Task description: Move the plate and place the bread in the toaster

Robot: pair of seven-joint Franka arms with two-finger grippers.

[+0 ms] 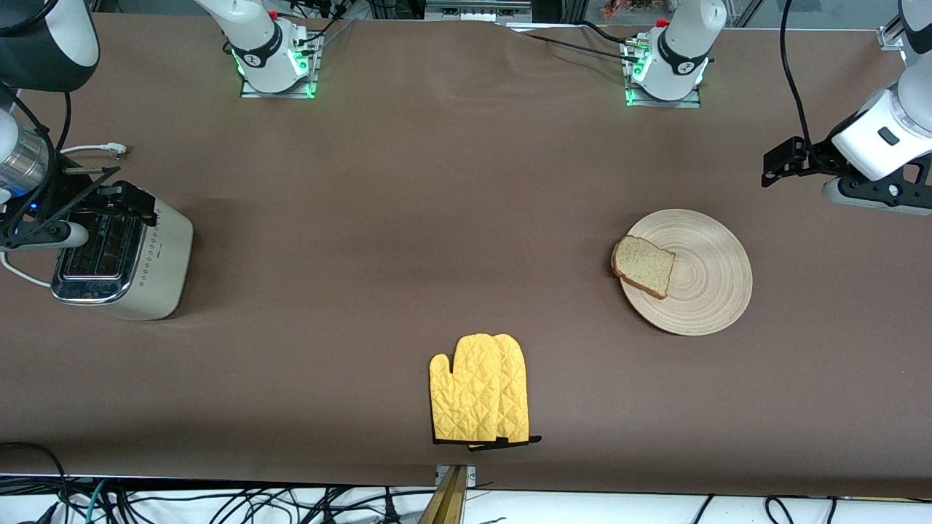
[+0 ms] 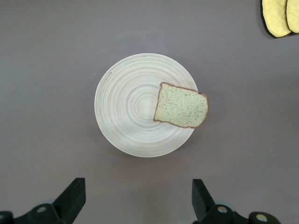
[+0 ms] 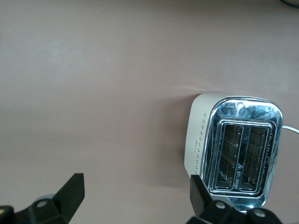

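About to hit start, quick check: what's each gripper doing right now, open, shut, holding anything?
Left gripper: open, empty, up in the air by the plate.
Right gripper: open, empty, over the toaster.

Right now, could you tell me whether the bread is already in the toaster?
No, the bread lies on the plate, overhanging its rim.

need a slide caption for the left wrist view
Open left tool hovering above the bread, which overhangs the wooden plate rim.
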